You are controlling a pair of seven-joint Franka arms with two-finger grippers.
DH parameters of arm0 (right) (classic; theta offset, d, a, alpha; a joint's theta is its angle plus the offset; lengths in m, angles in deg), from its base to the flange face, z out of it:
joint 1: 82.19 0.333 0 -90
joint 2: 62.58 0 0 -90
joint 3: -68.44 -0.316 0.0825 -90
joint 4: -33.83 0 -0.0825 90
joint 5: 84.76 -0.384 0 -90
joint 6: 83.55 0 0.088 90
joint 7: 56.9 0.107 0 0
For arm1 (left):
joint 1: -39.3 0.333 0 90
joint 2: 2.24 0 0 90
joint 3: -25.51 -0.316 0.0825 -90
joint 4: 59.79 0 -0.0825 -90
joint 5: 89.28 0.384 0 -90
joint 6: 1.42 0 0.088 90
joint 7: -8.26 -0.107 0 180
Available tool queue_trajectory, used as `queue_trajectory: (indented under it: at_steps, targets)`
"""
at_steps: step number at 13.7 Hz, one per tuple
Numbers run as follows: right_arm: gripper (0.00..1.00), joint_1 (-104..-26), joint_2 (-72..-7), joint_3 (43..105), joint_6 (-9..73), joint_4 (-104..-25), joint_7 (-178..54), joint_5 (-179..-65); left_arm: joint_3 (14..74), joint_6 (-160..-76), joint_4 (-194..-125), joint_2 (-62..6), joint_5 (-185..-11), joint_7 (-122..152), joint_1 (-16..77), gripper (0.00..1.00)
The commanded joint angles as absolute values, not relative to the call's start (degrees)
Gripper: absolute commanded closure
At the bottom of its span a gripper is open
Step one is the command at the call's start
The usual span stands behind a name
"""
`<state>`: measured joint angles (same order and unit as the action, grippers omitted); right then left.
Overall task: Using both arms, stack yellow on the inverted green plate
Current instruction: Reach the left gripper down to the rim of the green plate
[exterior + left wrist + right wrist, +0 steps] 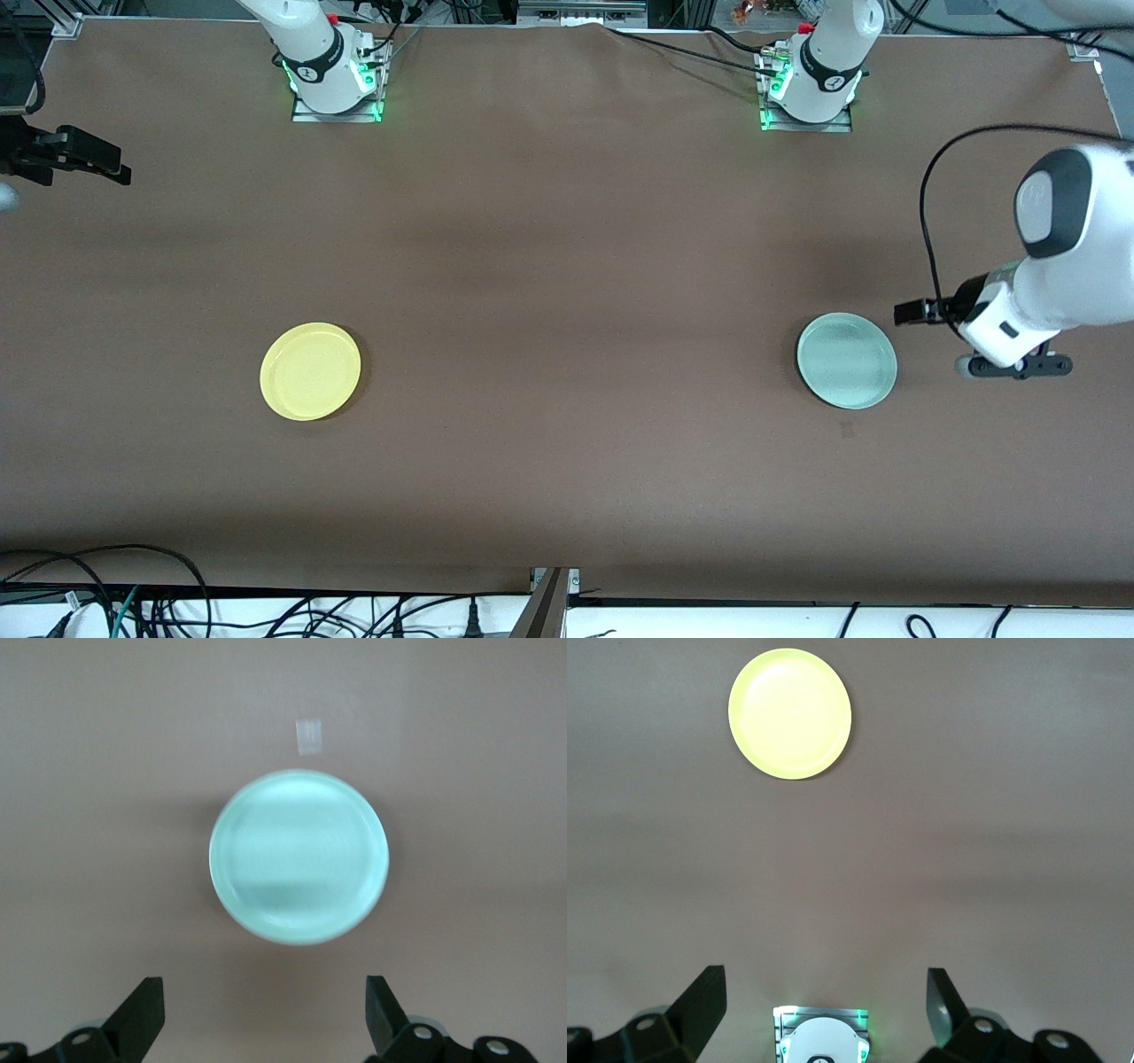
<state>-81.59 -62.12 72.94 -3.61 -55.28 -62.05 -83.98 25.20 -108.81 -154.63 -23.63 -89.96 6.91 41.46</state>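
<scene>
Stacking has not begun: the yellow plate (pixel 310 370) and the green plate (pixel 847 361) lie well apart toward opposite ends of the tabletop (pixel 567 266), with the left end effector (pixel 264 1014) spread wide above the green plate's end and the right end effector (pixel 824 1005), also wide, up near the right arm's edge.

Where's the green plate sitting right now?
In the front view the green plate lies flat on the table toward the left arm's end, beside the left gripper, apart from the yellow plate.
</scene>
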Motion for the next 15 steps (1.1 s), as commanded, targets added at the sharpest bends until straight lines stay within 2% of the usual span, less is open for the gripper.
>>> queue_trajectory:
  at_steps: [1,5,7,11,14,15]
  targets:
    - [0.00,-82.4,-61.5,72.6,-4.1,-53.9,-61.8,-84.7,25.4,-116.3,-153.1,-27.9,-89.5,2.1,42.9,0.00]
    - [0.00,-82.4,-61.5,72.6,-4.2,-53.9,-61.8,-84.7,25.7,-122.5,-154.4,-33.8,-90.3,-1.6,44.4,0.00]
    - [0.00,-82.4,-61.5,72.6,-4.2,-53.9,-61.9,-84.7,25.8,-125.1,-157.4,-34.1,-90.0,-4.1,44.6,0.00]
    - [0.00,-82.4,-61.5,72.6,-4.2,-53.9,-61.8,-84.7,25.9,-136.4,-165.9,-34.1,-89.8,-14.7,45.5,0.00]
    - [0.00,-82.4,-61.5,72.6,-4.2,-53.9,-61.9,-84.7,26.0,-139.5,-166.0,-35.7,-90.1,-19.9,46.1,0.00]
    - [0.00,-82.4,-61.5,72.6,-4.2,-53.9,-61.9,-84.7,26.3,-139.5,-166.1,-36.3,-90.2,-20.5,47.8,0.03]
